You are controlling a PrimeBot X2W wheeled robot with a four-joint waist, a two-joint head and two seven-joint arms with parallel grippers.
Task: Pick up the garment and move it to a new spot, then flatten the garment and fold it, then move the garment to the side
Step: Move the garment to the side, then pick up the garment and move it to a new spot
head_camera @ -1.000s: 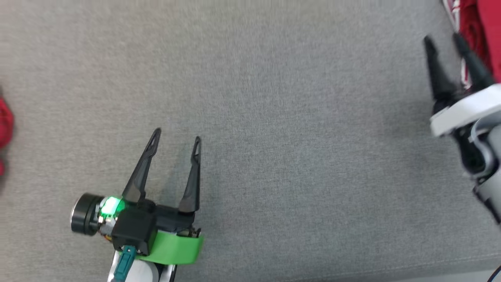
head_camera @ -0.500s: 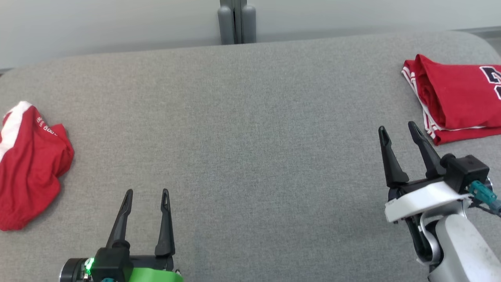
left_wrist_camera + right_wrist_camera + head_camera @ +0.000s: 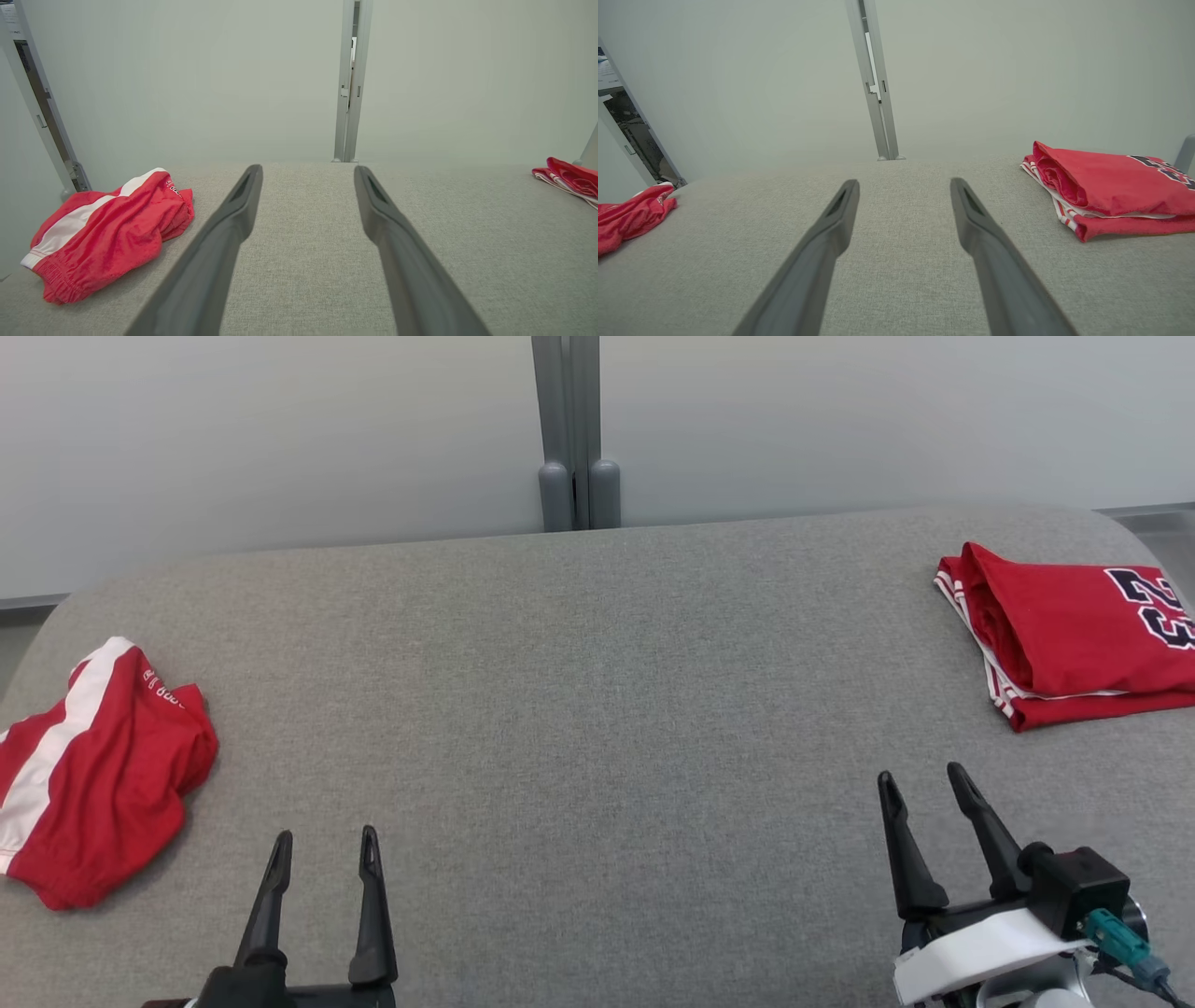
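- Seeing both claws empty: we note the left claw (image 3: 326,833) and right claw (image 3: 920,772) spread wide over the grey surface (image 3: 597,709).
- We see the crumpled red garment (image 3: 93,775), white stripe, at the surface's left edge, apart from the left claw.
- We see the folded red garment (image 3: 1064,625), dark numerals, at the right edge, near the right claw, not touching.

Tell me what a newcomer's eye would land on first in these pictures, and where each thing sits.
Two splashes of red on the grey padded surface: a crumpled red garment with a white stripe at the left end, a folded red jersey at the far right. Nearer the robot, the left gripper and right gripper point forward, both open and empty.
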